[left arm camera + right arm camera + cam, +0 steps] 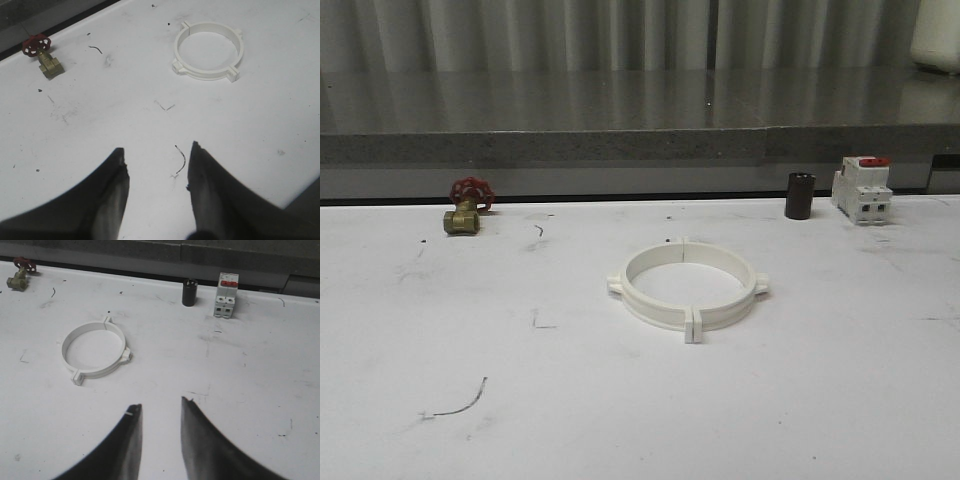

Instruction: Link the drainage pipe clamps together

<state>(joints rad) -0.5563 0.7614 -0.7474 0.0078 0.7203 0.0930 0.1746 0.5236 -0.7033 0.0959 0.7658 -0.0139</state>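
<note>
White clamps (687,284) joined, flat, mid-table.

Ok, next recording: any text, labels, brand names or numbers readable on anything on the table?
No text can be read in any view.
Breaker: red patch on top, any print too small and blurred to read.
Dark cylinder: no legible marking.
Valve: no legible marking.
Clamp ring: plain white, nothing visible.

It looks like a workshop: a scuffed white bench (440,440) holds a brass valve (466,208) and a breaker (862,188).
</note>
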